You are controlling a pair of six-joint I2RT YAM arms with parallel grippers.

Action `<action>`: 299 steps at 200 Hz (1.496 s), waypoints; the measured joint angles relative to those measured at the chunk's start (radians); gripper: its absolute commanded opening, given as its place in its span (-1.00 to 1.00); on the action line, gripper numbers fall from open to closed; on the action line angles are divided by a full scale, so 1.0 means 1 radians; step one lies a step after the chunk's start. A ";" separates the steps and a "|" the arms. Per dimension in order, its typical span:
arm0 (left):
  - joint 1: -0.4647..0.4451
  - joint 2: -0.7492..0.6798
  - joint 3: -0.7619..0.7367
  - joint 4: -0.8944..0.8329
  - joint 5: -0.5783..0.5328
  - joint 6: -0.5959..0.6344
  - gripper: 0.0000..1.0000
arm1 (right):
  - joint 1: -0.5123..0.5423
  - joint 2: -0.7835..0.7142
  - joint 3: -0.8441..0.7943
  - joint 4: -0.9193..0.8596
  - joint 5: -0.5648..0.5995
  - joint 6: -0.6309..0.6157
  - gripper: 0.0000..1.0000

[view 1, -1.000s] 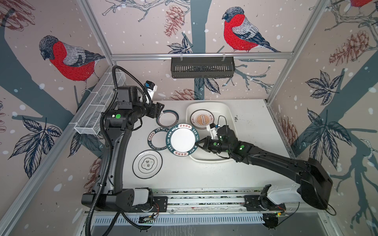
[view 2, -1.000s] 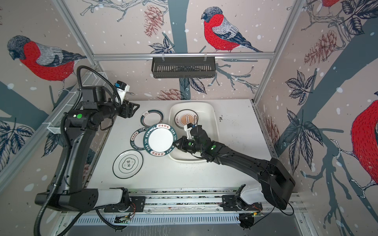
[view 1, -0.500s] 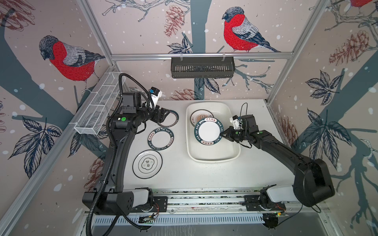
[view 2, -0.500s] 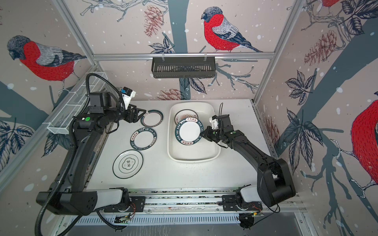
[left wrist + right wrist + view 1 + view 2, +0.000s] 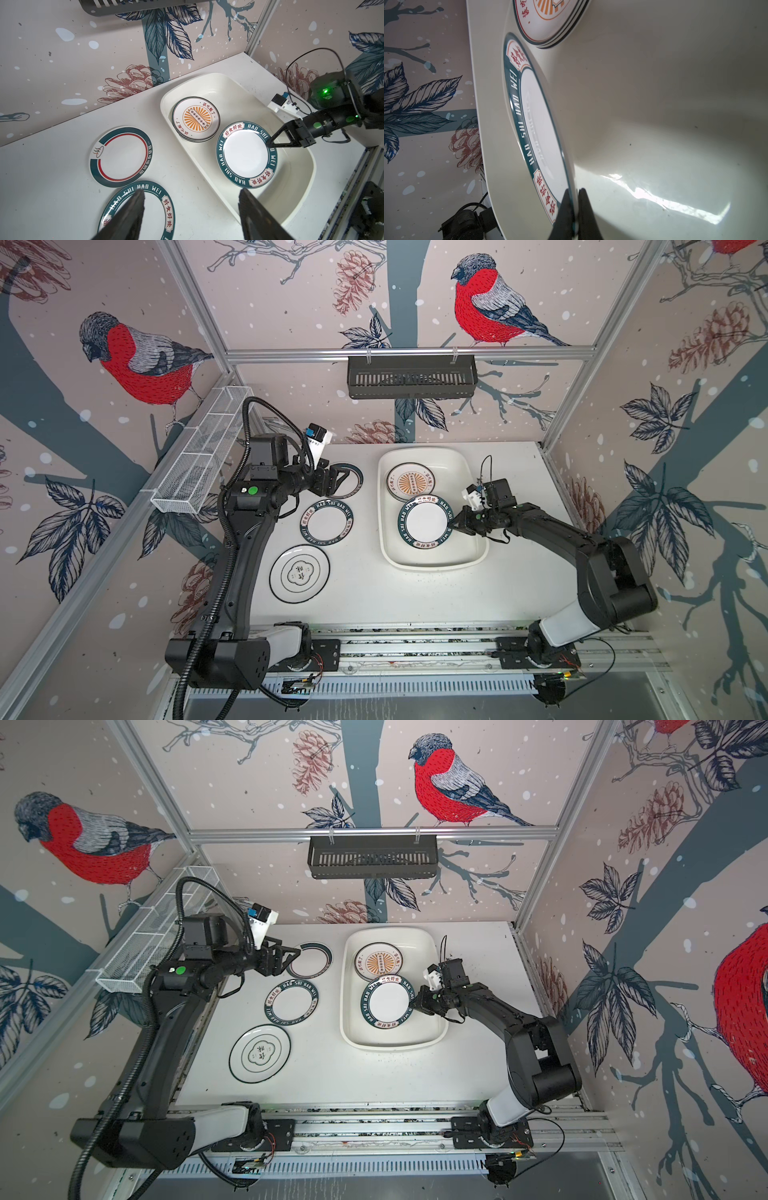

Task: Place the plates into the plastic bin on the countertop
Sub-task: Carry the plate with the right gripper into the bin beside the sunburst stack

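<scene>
- Right gripper (image 5: 454,524): fingers clamped on the rim of the green-lettered plate (image 5: 424,521). The plate extends away from the tips, over the plastic bin (image 5: 432,565).
- Sunburst plate stack (image 5: 410,483) lies in the bin, just past the held plate's far edge.
- Left gripper (image 5: 337,482): fingers wide apart, empty, above the countertop (image 5: 374,593). A second lettered plate (image 5: 137,209) lies under one finger and the red-ringed plate (image 5: 121,158) ahead of the tips.
- Clover plate (image 5: 299,573) is on the countertop, well clear of both grippers.
</scene>
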State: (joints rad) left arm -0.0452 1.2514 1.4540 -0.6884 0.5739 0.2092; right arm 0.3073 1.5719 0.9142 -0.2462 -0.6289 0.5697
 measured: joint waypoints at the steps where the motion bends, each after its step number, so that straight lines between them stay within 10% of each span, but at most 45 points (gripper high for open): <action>1: -0.001 0.000 0.000 0.002 0.001 0.000 0.43 | 0.000 0.001 0.000 -0.001 0.000 -0.001 -0.92; 299: -0.080 0.026 -0.022 0.044 -0.028 0.027 0.44 | 0.018 0.228 0.116 -0.118 -0.035 -0.129 -0.72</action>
State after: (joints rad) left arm -0.1253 1.2778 1.4322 -0.6445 0.5457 0.2359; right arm 0.3248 1.8000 1.0306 -0.3645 -0.6643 0.4408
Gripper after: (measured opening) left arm 0.722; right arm 0.135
